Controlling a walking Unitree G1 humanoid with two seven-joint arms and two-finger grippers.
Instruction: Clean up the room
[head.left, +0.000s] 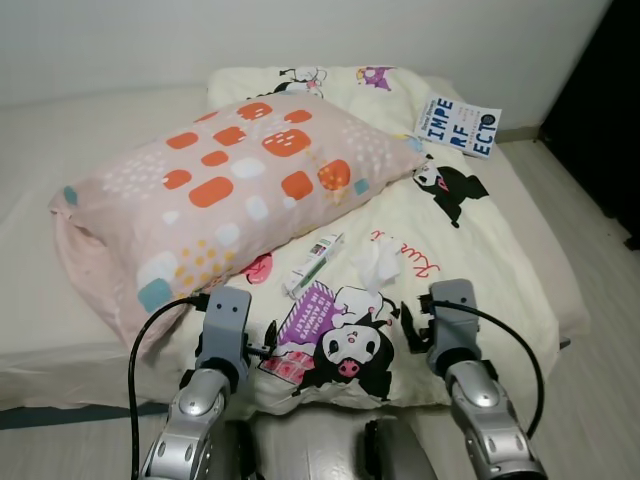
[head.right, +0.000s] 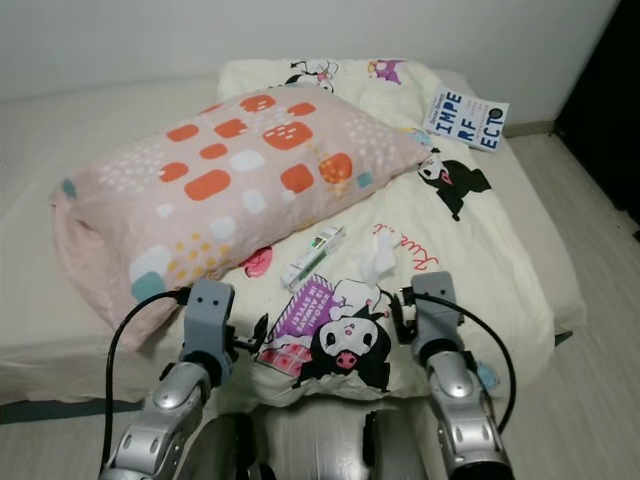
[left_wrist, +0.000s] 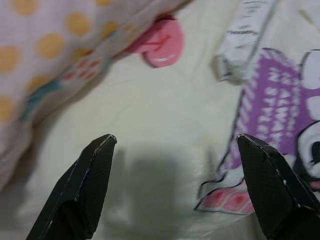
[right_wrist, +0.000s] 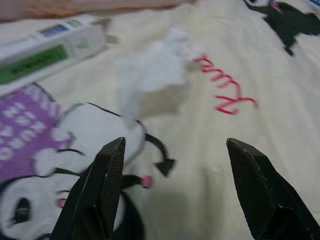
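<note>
**Both grippers wide open over the bed's near edge**

The right gripper (right_wrist: 172, 150) hung with its fingers spread wide and empty, just above the quilt (head.left: 480, 250). The crumpled tissue (head.left: 378, 262) lay just ahead of it, near but not touching, a little toward the robot's left. The left gripper (left_wrist: 175, 145) was equally wide and empty; ahead of it, toward its right finger, lay the white and green box (head.left: 313, 264), with the pillow (head.left: 230, 190) close on its other side.

The left wrist view showed a pink round thing (left_wrist: 160, 42) poking out from under the pillow's edge; it was too blurred to say what it was, and the head views gave only a pink sliver there. The right wrist view showed the box's green stripe and the tissue together, just beside each other but apart.

Well beyond the right gripper, at the quilt's far corner, a white book (head.left: 459, 124) read "IMPE RF ECTO" in blue letters. Red script on the quilt beside the tissue began "Ku"; print on the box was unreadable.
</note>
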